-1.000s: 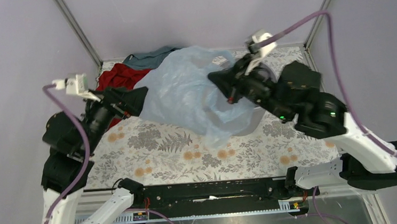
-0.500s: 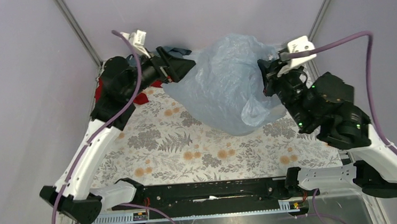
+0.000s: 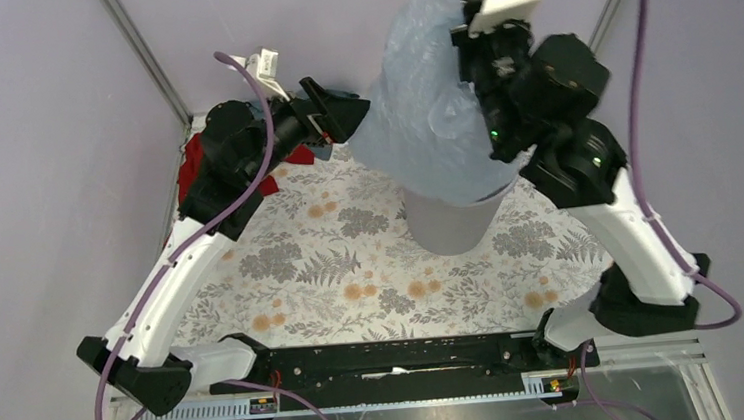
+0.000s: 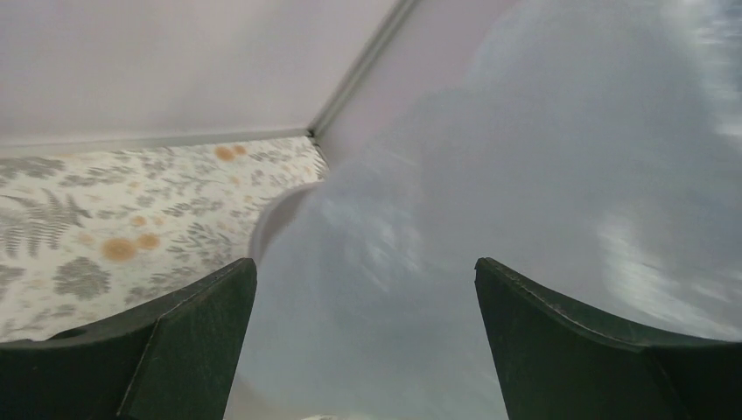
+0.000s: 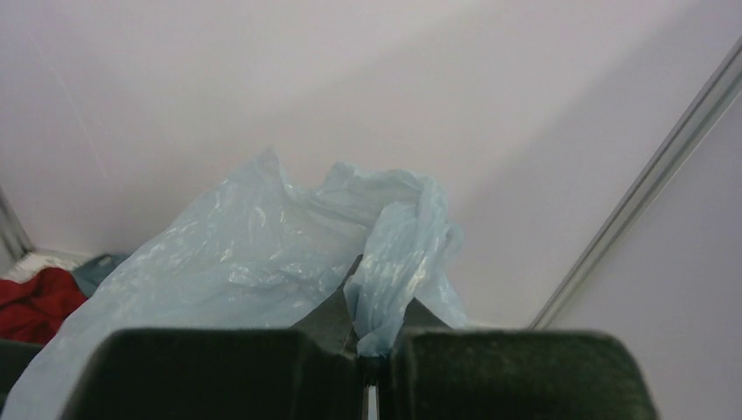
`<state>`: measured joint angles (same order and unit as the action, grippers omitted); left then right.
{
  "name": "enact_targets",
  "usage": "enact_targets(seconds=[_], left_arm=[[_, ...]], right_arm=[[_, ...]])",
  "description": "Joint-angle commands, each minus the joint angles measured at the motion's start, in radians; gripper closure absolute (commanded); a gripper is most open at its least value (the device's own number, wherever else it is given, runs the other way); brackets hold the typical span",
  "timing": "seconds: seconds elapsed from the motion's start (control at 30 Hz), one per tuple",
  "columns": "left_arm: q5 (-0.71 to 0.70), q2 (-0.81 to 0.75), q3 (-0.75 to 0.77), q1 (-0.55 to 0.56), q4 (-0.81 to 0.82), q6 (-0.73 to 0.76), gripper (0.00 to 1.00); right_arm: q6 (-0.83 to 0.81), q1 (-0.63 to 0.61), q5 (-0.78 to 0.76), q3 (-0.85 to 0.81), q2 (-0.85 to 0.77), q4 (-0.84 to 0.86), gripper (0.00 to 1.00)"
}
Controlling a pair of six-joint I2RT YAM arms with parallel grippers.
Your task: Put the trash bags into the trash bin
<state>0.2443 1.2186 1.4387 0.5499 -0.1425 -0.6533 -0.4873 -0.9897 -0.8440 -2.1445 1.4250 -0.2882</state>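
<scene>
1. Lilac walls (image 3: 30,117) box in a table (image 3: 293,276) w/ a floral cover.
2. The trash bin (image 3: 450,226) stands upright at approx. 3 o'clock of table centre. Only its lower grey body shows in the top view.
3. The trash bag (image 3: 426,115) hangs in the air over the bin, billowed, w/ its lower part draped across the rim. It reads as not yet pushed in.
4. The right gripper (image 5: 372,350) is raised high at the bag's 1 o'clock, jaws clamped on a bunched fold of film.
5. The left gripper (image 4: 363,271) sits at the bag's 9 o'clock edge, jaws wide apart. Film lies between them but isn't pinched.
6. Handling:
   - The bag is prob. very light, limp, crinkly and slick.
   - It traps air, so it will likely balloon and resist stuffing.
   - A single layer may slip or tear, so the best hold is on gathered folds near the mouth, plus a 2nd hold on the opposite edge.
   - The bin looks light too and could tip if the film drags on the rim.
7. Hard to tell:
   - The bin's rim and opening are covered, so I can't say whether the bag's bottom is inside or outside.
   - The left wrist view is blurred; a grey curve at 9 o'clock there may be the rim, unsure.
   - The red cloth (image 3: 194,169) and teal-grey cloth (image 5: 96,269) sit at the 10 o'clock corner, partly behind the left arm (image 3: 182,265).
</scene>
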Motion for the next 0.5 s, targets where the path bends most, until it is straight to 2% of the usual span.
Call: enact_targets(seconds=[0.0,0.1,0.27,0.37,0.47], left_arm=[[-0.156,-0.060,0.078,0.000,-0.066,0.088,0.01],[-0.138,-0.048,0.101,0.001,-0.065,0.112,0.01],[-0.110,0.014,0.132,0.001,-0.027,0.124,0.02],[-0.110,0.062,0.135,0.000,-0.005,0.130,0.03],[-0.136,0.112,0.153,0.001,0.015,0.130,0.04]], right_arm=[[-0.051,0.039,0.000,-0.118,0.100,-0.100,1.00],[0.025,0.068,0.037,-0.048,0.056,-0.131,1.00],[0.174,0.071,0.063,0.213,-0.097,-0.146,1.00],[0.232,0.071,0.005,0.262,-0.171,-0.197,1.00],[0.300,0.071,0.070,0.312,-0.280,-0.245,1.00]])
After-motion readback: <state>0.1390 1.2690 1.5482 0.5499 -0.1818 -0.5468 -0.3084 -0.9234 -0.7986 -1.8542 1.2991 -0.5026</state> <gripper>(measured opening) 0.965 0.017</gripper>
